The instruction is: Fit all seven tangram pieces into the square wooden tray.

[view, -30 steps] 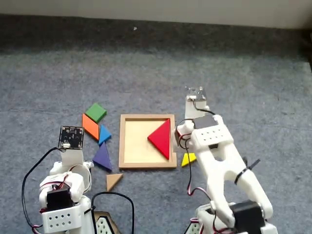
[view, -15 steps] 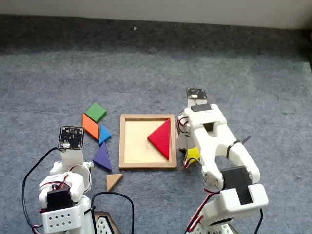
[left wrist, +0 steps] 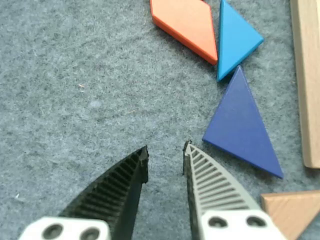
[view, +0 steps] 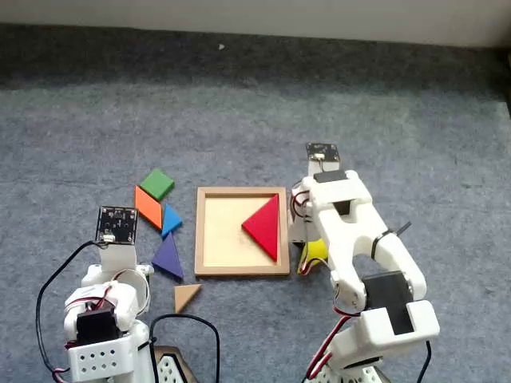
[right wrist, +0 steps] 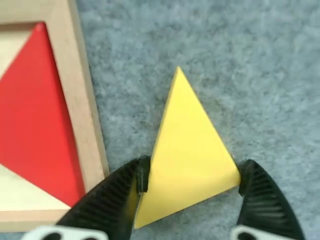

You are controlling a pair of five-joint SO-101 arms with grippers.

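The square wooden tray (view: pixel 239 263) holds a red triangle (view: pixel 266 226) against its right side. Just outside the tray's right rim, a yellow triangle (right wrist: pixel 190 125) lies on the carpet. My right gripper (right wrist: pixel 192 172) is shut on its wide end, one finger against each side. Left of the tray lie a green square (view: pixel 157 183), an orange parallelogram (view: pixel 148 207), a small blue triangle (view: pixel 170 219), an indigo triangle (view: pixel 168 257) and a plain wooden triangle (view: pixel 186 297). My left gripper (left wrist: pixel 165 150) stands open over bare carpet beside the indigo triangle (left wrist: pixel 242 127).
Grey carpet covers the table. The right arm (view: pixel 351 231) hangs over the yellow piece and hides part of it in the high view. The left arm (view: pixel 108 311) sits at the near left. The tray's rim (right wrist: pixel 82 100) runs close beside the yellow triangle.
The right arm has lowered over the yellow triangle, where it now holds still. The left arm has not moved.
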